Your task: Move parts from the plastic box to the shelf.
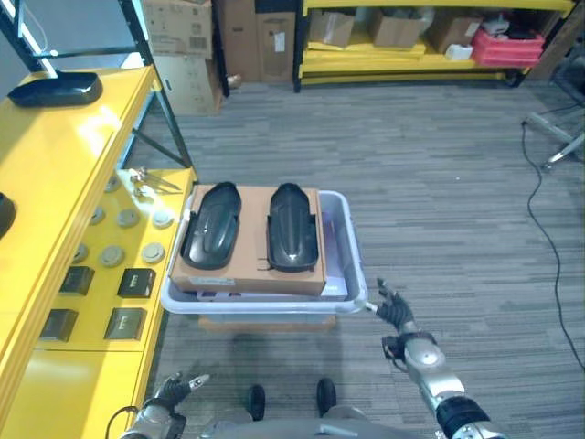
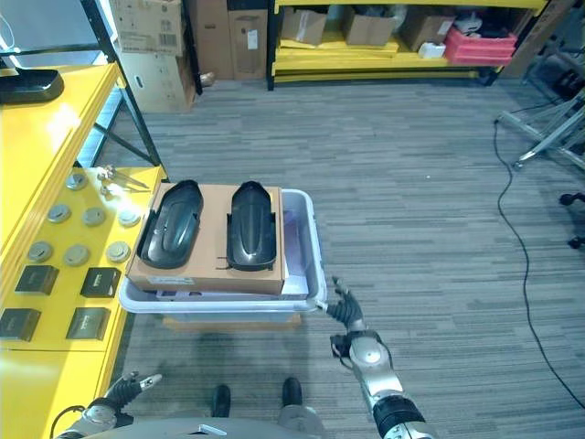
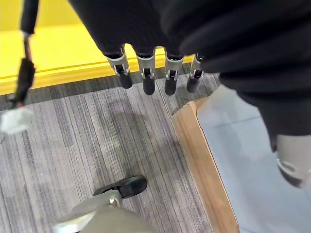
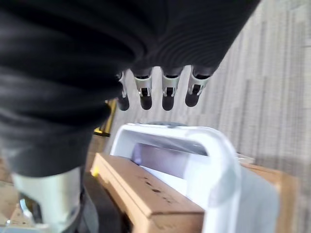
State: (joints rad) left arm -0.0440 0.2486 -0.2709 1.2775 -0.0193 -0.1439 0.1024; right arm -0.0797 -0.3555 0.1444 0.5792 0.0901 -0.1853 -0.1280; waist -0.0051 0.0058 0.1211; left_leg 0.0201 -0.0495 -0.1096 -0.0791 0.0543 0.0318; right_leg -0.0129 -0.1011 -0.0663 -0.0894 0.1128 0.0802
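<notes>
Nothing lifted yet!
Right hand [image 2: 349, 315] relaxed and empty just beside plastic box [image 2: 306, 240]; left hand [image 1: 172, 391] likewise; both black parts [image 2: 251, 225] on cardboard, shelf [image 2: 37, 165] waiting.

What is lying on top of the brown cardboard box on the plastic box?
Two black curved parts lie side by side on the cardboard box. The cardboard box covers most of the plastic box, so what lies beneath is hidden.

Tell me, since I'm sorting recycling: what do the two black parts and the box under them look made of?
The black parts look like moulded plastic, glossy with soft highlights. The box looks like corrugated cardboard: matte brown, folded edges.
</notes>
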